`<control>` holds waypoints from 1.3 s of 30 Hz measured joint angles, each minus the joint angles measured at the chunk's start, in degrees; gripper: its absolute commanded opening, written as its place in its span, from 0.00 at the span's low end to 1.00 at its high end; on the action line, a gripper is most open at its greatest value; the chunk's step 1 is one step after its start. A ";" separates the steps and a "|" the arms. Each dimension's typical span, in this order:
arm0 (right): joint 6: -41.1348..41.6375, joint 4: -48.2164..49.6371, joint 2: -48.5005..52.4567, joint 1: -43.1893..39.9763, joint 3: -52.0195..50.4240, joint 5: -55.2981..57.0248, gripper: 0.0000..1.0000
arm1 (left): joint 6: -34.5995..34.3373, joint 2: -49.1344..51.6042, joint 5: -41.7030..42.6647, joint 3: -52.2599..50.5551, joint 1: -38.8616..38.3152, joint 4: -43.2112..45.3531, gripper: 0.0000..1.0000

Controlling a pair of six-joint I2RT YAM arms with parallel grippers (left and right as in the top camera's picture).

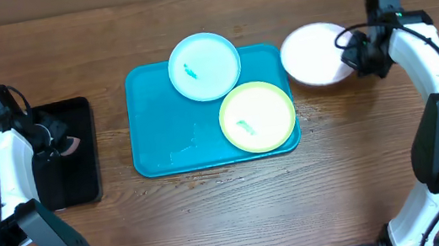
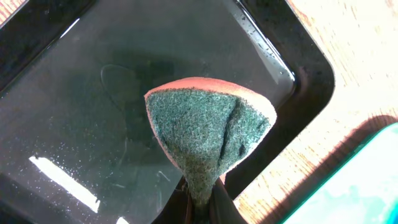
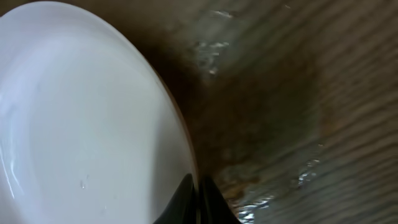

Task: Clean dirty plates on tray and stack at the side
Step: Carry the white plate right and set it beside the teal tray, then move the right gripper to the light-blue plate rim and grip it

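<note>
The turquoise tray (image 1: 160, 122) lies mid-table. A pale cyan plate (image 1: 204, 65) with a teal smear rests on its far rim, and a yellow-green plate (image 1: 257, 116), also smeared, sits at its right end. The white plate (image 1: 312, 54) (image 3: 74, 124) is above the wood right of the tray, and my right gripper (image 1: 352, 53) (image 3: 198, 198) is shut on its right rim. Over the black tray (image 1: 66, 152) (image 2: 74, 93) at the left, my left gripper (image 1: 59, 142) (image 2: 203, 202) is shut on a green-faced sponge (image 2: 208, 134) with an orange back.
Wet patches glisten on the wood (image 3: 292, 112) beside the white plate. A corner of the turquoise tray (image 2: 367, 186) shows in the left wrist view. Water film lies on the turquoise tray's floor (image 1: 185, 149).
</note>
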 measured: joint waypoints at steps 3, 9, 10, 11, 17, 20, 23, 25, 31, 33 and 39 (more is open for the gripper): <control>0.55 0.94 0.00 -1.33 -3.50 0.00 0.04 | 0.00 0.00 0.00 0.00 -0.02 0.07 0.04; 0.74 -0.04 0.00 -1.05 -5.66 -0.87 0.51 | 0.00 0.00 0.00 0.00 -0.02 0.04 0.04; 0.66 -0.98 0.00 -1.05 -5.49 -0.98 0.62 | 0.00 0.00 0.00 0.00 -0.02 0.07 0.04; 0.46 -2.69 0.00 -1.05 -5.09 -1.05 0.69 | 0.00 0.00 0.00 0.00 0.00 0.04 0.04; -2.91 -9.25 -0.15 -0.98 5.03 -4.85 0.86 | 0.00 0.00 0.00 -0.02 0.00 0.31 0.04; -7.13 -2.75 -1.11 -0.04 9.49 -11.80 1.00 | 0.00 0.00 0.00 -0.02 0.00 0.48 0.04; -11.45 7.91 -1.99 3.26 10.88 -17.16 1.00 | 0.00 0.00 0.02 -0.02 -0.02 0.46 0.04; -14.32 13.53 -1.92 6.54 11.04 -19.04 1.00 | 0.00 0.00 0.00 -0.02 0.00 0.48 0.04; -21.77 26.25 3.45 18.84 11.37 -18.03 1.00 | 0.00 0.00 0.00 -0.02 0.00 0.31 0.04; -23.63 29.16 6.95 22.05 11.39 -15.23 1.00 | 0.00 0.00 0.00 -0.02 0.00 0.11 0.04; -28.24 33.46 17.77 27.19 11.34 -9.79 0.95 | 0.00 0.00 0.00 -0.02 -0.02 -0.24 0.04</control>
